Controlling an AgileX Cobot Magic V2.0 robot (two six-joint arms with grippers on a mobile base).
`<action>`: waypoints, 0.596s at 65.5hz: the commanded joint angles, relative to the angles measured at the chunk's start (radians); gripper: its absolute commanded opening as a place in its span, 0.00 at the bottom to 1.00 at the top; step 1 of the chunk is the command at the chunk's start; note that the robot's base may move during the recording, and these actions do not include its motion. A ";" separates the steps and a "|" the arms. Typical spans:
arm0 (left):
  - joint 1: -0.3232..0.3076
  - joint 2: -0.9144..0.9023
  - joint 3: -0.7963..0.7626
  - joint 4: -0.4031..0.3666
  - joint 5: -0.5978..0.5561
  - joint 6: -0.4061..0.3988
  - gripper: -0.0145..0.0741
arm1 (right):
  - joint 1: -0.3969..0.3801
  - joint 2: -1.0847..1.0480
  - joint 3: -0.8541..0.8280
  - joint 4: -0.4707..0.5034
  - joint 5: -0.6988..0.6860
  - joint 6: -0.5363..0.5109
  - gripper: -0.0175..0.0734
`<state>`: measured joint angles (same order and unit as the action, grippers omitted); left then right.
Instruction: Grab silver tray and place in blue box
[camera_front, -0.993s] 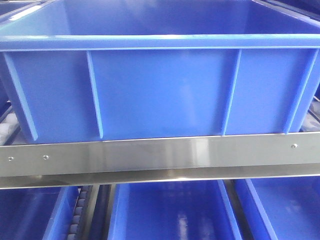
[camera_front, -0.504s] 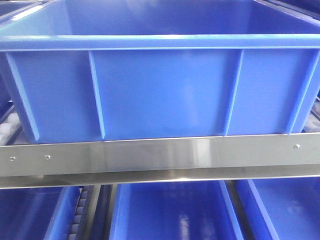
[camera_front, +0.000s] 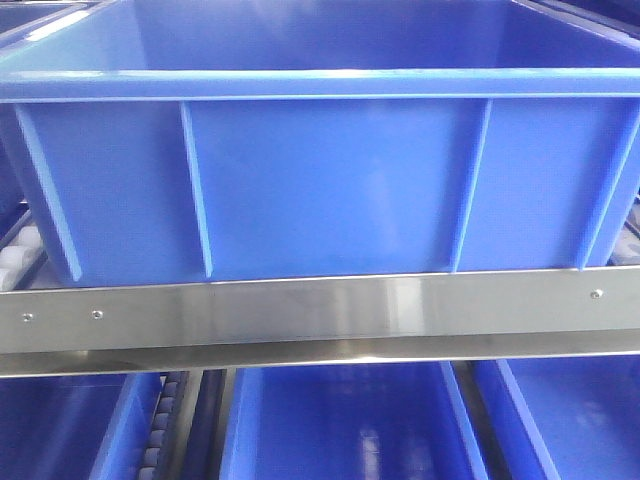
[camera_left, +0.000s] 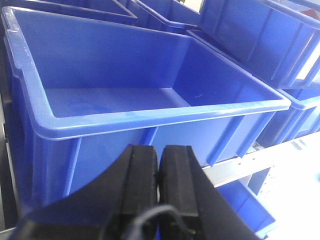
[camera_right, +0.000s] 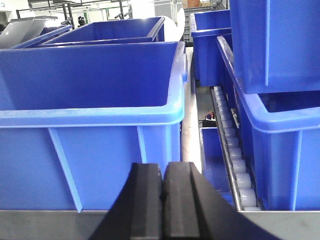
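Front view: the blue box (camera_front: 320, 180) fills the frame, ribbed side wall facing the camera, thick lipped rim across the top, sitting on a steel shelf rail (camera_front: 320, 315) with more blue crates (camera_front: 340, 420) on the level below; no arm and no silver tray visible here. Left wrist view: the left gripper (camera_left: 159, 175) has its black fingers pressed together with nothing between them, hanging just outside the near wall of the blue box (camera_left: 150, 117), a bit below rim height; the box floor shows bare, so the tray is not in it. Neighbouring crates (camera_left: 260, 35) crowd the right side, rims close to the box's rim. Right wrist view: the right gripper (camera_right: 161, 200) is also closed and empty, low in front of the box (camera_right: 90, 115) near its corner; a roller track (camera_right: 232, 160) and another crate (camera_right: 280, 115) stand just right of it, leaving a narrow lane between. What looks like the silver tray is seen only in the right wrist view, at the upper left beyond the box, so the step in hand looks like locating and reaching for it, task barely begun. To do it well: back both arms away from the box wall before swinging, open the fingers before the approach, grip the tray by its raised rim. For placing, come in over the lip from above; open room is inside the box, not beside it.
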<state>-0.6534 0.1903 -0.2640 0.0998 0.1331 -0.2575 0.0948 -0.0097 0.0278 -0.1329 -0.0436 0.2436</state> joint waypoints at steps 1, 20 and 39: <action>-0.003 0.007 -0.029 -0.012 -0.095 -0.005 0.16 | -0.005 -0.022 -0.018 0.002 -0.083 -0.012 0.25; -0.003 0.007 -0.029 -0.012 -0.091 -0.005 0.16 | -0.005 -0.022 -0.018 0.002 -0.083 -0.012 0.25; 0.093 -0.028 0.028 -0.016 -0.133 0.051 0.16 | -0.005 -0.022 -0.018 0.002 -0.083 -0.012 0.25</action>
<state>-0.6044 0.1701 -0.2245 0.0924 0.1020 -0.2463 0.0948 -0.0097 0.0278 -0.1311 -0.0431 0.2436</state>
